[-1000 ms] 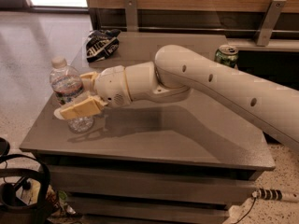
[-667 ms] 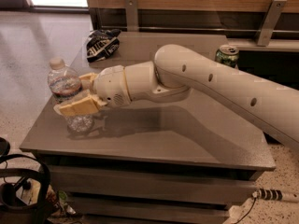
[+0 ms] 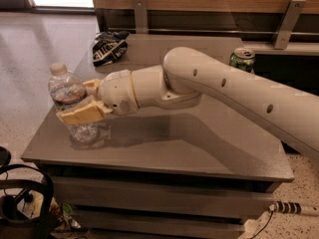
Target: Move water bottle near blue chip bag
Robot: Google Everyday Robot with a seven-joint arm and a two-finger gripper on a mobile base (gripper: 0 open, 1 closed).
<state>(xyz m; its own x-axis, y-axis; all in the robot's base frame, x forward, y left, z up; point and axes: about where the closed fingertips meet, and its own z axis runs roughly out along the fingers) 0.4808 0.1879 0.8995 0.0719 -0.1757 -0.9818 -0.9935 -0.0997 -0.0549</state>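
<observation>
Barely changed from a moment ago: tool [image 3: 75, 101] clamped around water bottle [image 3: 66, 91], upright at near left of counter [image 3: 199, 148]. Blue chip bag [image 3: 108, 46] far left, well apart. Bottle's middle hidden by near finger; arm [image 3: 239, 93] cut off right.

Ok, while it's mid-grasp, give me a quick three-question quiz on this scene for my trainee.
1. True or false: the pincer is clamped on the blue chip bag.
2. Which thing stands far right, at the back? A) a mug B) a green soda can C) an apple
3. Fill in: the water bottle has a ___ cap.

Key: 1 false, the pincer grips the water bottle near the table's front left, while the bag lies at the far edge. 2 B. 3 white.
</observation>
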